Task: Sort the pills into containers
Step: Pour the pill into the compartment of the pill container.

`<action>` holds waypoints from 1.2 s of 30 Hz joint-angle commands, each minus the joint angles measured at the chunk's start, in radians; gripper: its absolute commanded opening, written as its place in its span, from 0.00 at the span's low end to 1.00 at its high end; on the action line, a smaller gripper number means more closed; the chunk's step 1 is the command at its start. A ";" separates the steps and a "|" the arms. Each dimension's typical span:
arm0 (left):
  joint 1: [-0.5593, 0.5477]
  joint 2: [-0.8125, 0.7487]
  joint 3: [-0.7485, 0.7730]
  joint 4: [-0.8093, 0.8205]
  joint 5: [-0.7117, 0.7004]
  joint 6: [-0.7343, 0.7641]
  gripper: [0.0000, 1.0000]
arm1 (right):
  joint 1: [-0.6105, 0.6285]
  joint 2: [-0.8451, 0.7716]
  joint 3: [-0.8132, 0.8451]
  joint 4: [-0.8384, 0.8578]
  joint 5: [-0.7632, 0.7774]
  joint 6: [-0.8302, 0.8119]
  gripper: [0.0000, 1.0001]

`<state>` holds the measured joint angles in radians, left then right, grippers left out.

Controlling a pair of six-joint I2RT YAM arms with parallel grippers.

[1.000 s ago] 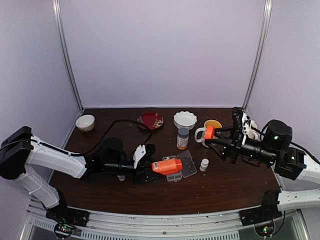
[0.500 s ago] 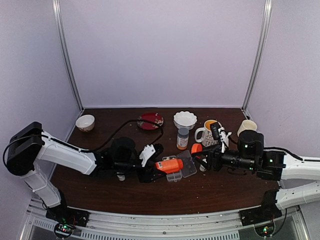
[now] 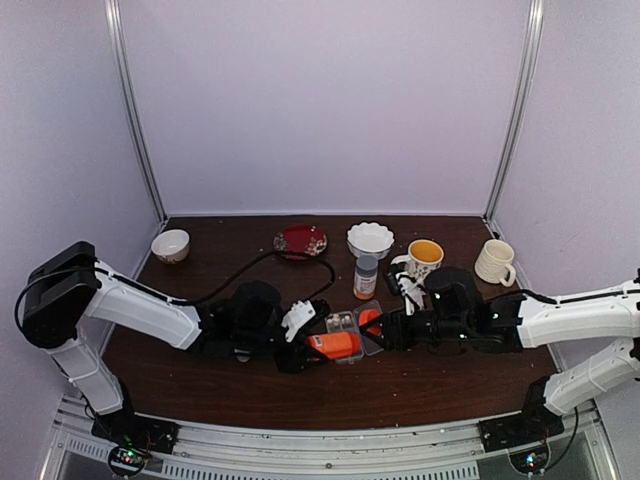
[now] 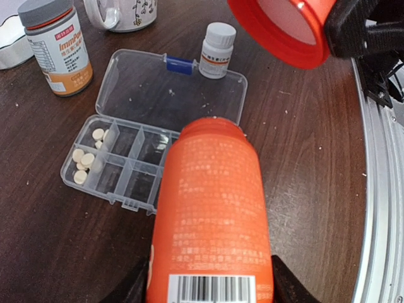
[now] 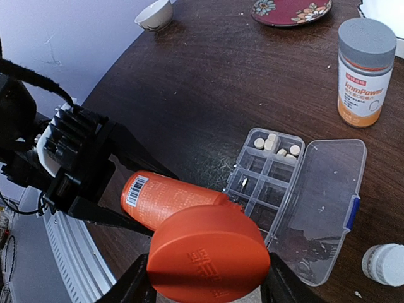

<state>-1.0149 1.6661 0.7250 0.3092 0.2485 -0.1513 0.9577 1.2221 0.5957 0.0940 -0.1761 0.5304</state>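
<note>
A clear pill box [image 4: 120,167] lies open on the table, its lid [image 4: 170,88] flat to its right. It also shows in the right wrist view [image 5: 271,183] and the top view [image 3: 345,322]. Several pale pills [image 4: 85,158] lie in two end cells; they show in the right wrist view [image 5: 274,145] too. My left gripper [image 3: 300,345] is shut on an orange-red bottle [image 4: 211,221], uncapped and tilted over the box's near cells. My right gripper [image 3: 385,330] is shut on the bottle's orange cap [image 5: 205,252], held just beside the bottle's mouth.
A grey-capped bottle with an orange label [image 3: 366,276] and a small white bottle [image 4: 216,50] stand by the box. Behind are a mug [image 3: 423,258], a white scalloped bowl [image 3: 370,239], a red plate [image 3: 301,241], a small bowl [image 3: 170,245] and a cream mug [image 3: 494,261].
My right arm has swung left and down, bringing the orange cap from near the mug to just beside the bottle's mouth. My left gripper has lowered the bottle over the box.
</note>
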 commanded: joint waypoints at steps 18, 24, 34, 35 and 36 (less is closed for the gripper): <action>-0.016 0.044 0.127 -0.146 -0.031 0.033 0.00 | 0.003 0.108 0.083 0.059 -0.089 0.035 0.00; -0.018 0.056 0.150 -0.170 -0.033 0.040 0.00 | 0.006 0.276 0.168 -0.108 -0.098 -0.005 0.00; -0.023 0.072 0.180 -0.207 -0.032 0.048 0.00 | -0.015 0.209 0.290 -0.235 -0.021 -0.090 0.00; -0.024 0.072 0.181 -0.210 -0.032 0.048 0.00 | -0.016 0.197 0.295 -0.237 -0.022 -0.090 0.00; -0.025 0.072 0.183 -0.214 -0.033 0.048 0.00 | -0.017 0.190 0.295 -0.234 -0.023 -0.089 0.00</action>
<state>-1.0317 1.7252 0.8791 0.1009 0.2131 -0.1173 0.9508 1.4796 0.8474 -0.1093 -0.2379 0.4694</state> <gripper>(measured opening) 0.532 0.543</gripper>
